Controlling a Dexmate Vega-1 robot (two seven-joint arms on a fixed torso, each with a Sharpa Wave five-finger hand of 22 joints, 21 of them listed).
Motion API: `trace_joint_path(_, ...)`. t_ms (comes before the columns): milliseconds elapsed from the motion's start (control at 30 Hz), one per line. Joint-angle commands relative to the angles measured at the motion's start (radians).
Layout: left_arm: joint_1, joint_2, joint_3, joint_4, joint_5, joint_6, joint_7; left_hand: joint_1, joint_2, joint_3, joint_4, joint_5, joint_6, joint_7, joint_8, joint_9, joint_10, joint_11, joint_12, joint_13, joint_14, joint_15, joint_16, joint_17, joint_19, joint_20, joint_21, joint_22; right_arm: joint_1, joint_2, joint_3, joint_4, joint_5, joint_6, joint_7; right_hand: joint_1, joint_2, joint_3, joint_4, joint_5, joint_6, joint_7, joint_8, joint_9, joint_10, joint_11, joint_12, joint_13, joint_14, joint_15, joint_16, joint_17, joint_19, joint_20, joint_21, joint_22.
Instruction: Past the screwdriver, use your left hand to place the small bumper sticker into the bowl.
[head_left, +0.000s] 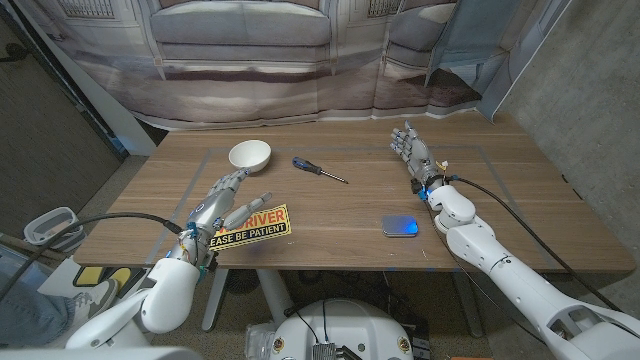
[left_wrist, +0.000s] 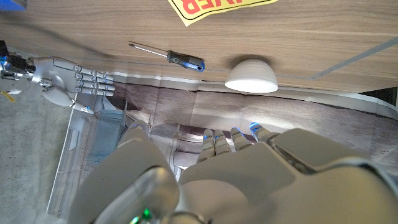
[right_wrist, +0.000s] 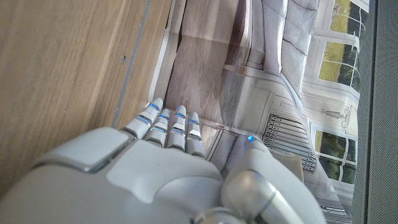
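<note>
On the wooden table (head_left: 330, 215), the yellow rectangular bumper sticker (head_left: 255, 226) was seen flat beside the left hand (head_left: 222, 195), whose fingers were spread and empty. It was judged thin, light and floppy, best pinched at a lifted edge. The white round bowl (head_left: 250, 155) and blue-handled screwdriver (head_left: 318, 169) lay beyond.

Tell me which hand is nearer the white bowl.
Left. The left hand sits just in front of the bowl, its fingers reaching toward it. The right hand is far across the table, beyond the screwdriver.
</note>
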Motion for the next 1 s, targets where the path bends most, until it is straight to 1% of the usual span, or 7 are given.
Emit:
trace_joint_path(33,-0.018,0.032,0.036,-0.019,0.049,0.087,-0.012,0.009,0.001,0.003,-0.008,0.004,-0.003,-0.007,0.001,0.006,-0.009,-0.006,-0.002,0.003,-0.007,-0.014,-0.001,0.002,-0.096,-0.009,-0.004,0.002,-0.021,-0.001,0.003,-0.027,0.003,-0.002,-0.017,0.004,0.009,0.001,-0.004,0.0,0.013,0.0,0.001,0.003,0.01,0.001,-0.001,0.003,0.014,0.001,0.0,0.005,0.011,-0.024,0.001,0.004)
trace_joint_path(200,-0.022,0.044,0.041,-0.022,0.046,0.091,-0.015,0.011,0.002,0.003,-0.009,0.005,-0.001,-0.006,0.001,0.006,-0.01,-0.005,-0.002,0.003,-0.007,-0.015,0.0,0.002,-0.096,-0.008,-0.004,0.002,-0.03,-0.006,0.007,-0.038,0.002,-0.002,-0.026,0.005,0.011,0.001,-0.005,0.0,0.014,-0.001,0.001,0.003,0.013,0.0,-0.001,0.003,0.015,0.002,0.0,0.005,0.013,-0.025,0.001,0.004)
trace_joint_path(300,-0.026,0.053,0.049,-0.031,0.051,0.114,-0.027,0.013,0.002,0.003,-0.01,0.005,-0.001,-0.005,0.001,0.006,-0.009,-0.007,-0.002,0.003,-0.007,-0.015,0.0,0.002,-0.097,-0.008,-0.004,0.002,-0.033,-0.01,0.009,-0.044,0.001,-0.003,-0.028,0.005,0.012,0.001,-0.005,0.0,0.014,-0.001,0.001,0.003,0.012,-0.003,-0.001,0.003,0.016,0.0,0.0,0.005,0.013,-0.025,0.001,0.004)
trace_joint_path(467,-0.021,0.057,0.061,-0.047,0.064,0.137,-0.018,0.016,0.002,0.003,-0.011,0.005,-0.001,-0.007,0.001,0.006,-0.01,-0.006,-0.002,0.003,-0.007,-0.015,0.0,0.002,-0.094,-0.006,-0.002,0.002,-0.034,-0.011,0.013,-0.047,0.006,0.0,-0.027,0.006,0.012,0.001,-0.006,0.0,0.015,-0.001,0.001,0.003,0.014,0.001,-0.001,0.003,0.016,-0.001,0.0,0.005,0.014,-0.024,0.001,0.004)
trace_joint_path(733,-0.011,0.061,0.072,-0.062,0.076,0.161,-0.005,0.022,0.002,0.002,-0.015,0.007,0.002,-0.006,0.001,0.006,-0.009,-0.008,-0.001,0.003,-0.004,-0.014,0.001,0.002,-0.073,0.007,0.006,0.003,-0.028,-0.012,0.014,-0.035,0.009,0.01,-0.01,0.006,0.014,0.001,-0.006,0.0,0.014,-0.002,0.001,0.003,0.014,0.0,-0.001,0.003,0.017,0.001,0.0,0.005,0.014,-0.024,0.001,0.004)
trace_joint_path(833,-0.009,0.063,0.072,-0.061,0.073,0.162,-0.003,0.028,0.001,0.001,-0.019,0.008,0.004,-0.007,0.001,0.007,-0.01,-0.011,-0.001,0.003,0.003,-0.011,0.004,0.003,-0.048,0.042,0.015,0.004,-0.029,-0.01,0.015,-0.037,0.011,0.008,-0.016,0.006,0.014,0.001,-0.006,-0.001,0.014,-0.002,0.0,0.003,0.012,0.0,-0.002,0.003,0.017,0.0,0.0,0.005,0.014,-0.024,0.001,0.004)
trace_joint_path(1000,-0.008,0.066,0.08,-0.063,0.073,0.175,-0.002,0.032,0.001,0.0,-0.021,0.009,0.007,-0.007,0.002,0.007,-0.01,-0.012,-0.001,0.003,0.008,-0.01,0.005,0.003,-0.039,0.05,0.018,0.004,-0.027,-0.011,0.014,-0.032,0.009,0.013,-0.008,0.007,0.015,0.001,-0.006,-0.001,0.014,-0.005,0.0,0.003,0.013,0.0,-0.002,0.003,0.02,-0.002,0.001,0.005,0.015,-0.024,0.002,0.004)
